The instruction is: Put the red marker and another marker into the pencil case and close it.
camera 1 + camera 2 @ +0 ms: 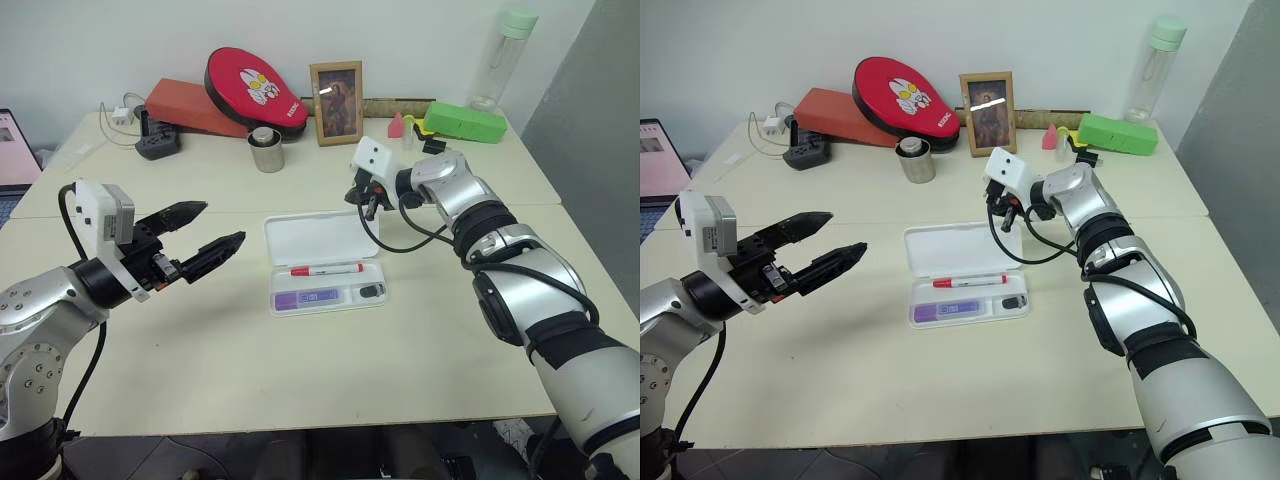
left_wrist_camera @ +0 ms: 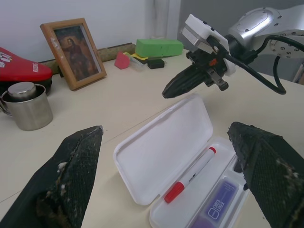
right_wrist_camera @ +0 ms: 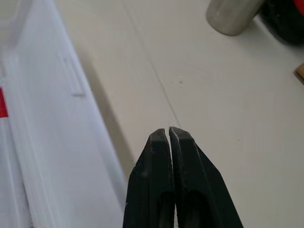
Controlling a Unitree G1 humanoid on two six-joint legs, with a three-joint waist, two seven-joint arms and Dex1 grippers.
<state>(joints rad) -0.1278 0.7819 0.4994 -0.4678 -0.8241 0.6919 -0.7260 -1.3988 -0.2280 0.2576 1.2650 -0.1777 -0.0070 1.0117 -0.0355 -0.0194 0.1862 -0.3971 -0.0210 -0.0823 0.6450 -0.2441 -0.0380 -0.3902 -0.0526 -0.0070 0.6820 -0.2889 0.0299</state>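
Lying in open pencil case (image 1: 318, 238): red marker (image 1: 327, 269), purple marker (image 1: 308, 298); your right tool (image 3: 169, 132) pinched empty behind lid, left tool (image 1: 214, 229) wide.

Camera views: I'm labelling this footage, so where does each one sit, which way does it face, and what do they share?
Left and right eye views: on the head, looking forward and down at the table; both arms show.
Left wrist view: along the left gripper, open, towards the pencil case; the right gripper shows too.
Right wrist view: along the right gripper's shut fingers, down at the case's lid and table.
Shared: the open pencil case, the red marker inside.
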